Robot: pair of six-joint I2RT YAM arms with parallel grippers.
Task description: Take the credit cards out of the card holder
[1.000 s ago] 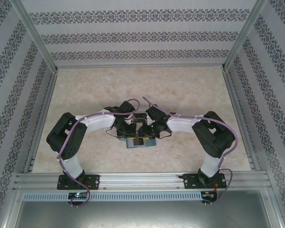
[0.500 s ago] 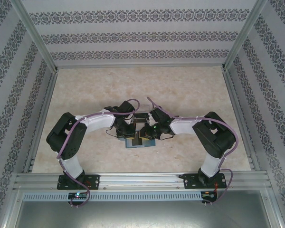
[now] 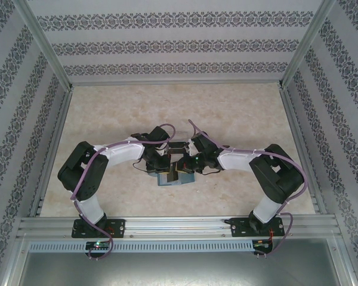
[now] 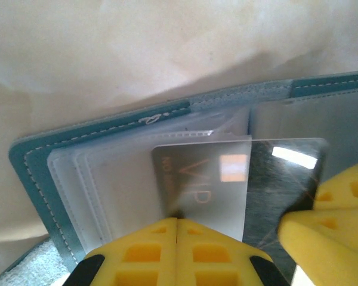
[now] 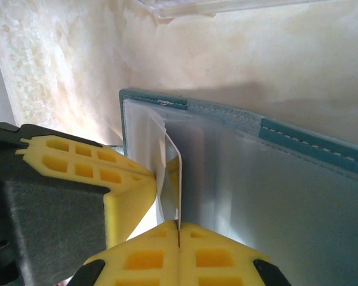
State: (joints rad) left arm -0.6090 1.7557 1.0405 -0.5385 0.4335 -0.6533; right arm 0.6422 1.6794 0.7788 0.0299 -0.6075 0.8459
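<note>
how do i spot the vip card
Start at the pale marbled table; near its front middle lies the open teal card holder. Among its frosted plastic sleeves, just above the shut left hand, sits a silvery grey card. Its orange VIP lettering sets it apart from the blank sleeves beside it.

The holder point(image 3: 174, 179) was laid open on the table point(image 3: 227, 113) near its front edge, flanked by the left gripper point(image 4: 176, 223) and the right gripper point(image 5: 179, 225). The tray point(image 5: 227, 6) was placed just behind it. A card point(image 4: 286, 185) was lodged partly in its sleeves, its near edge caught between both grippers.
</note>
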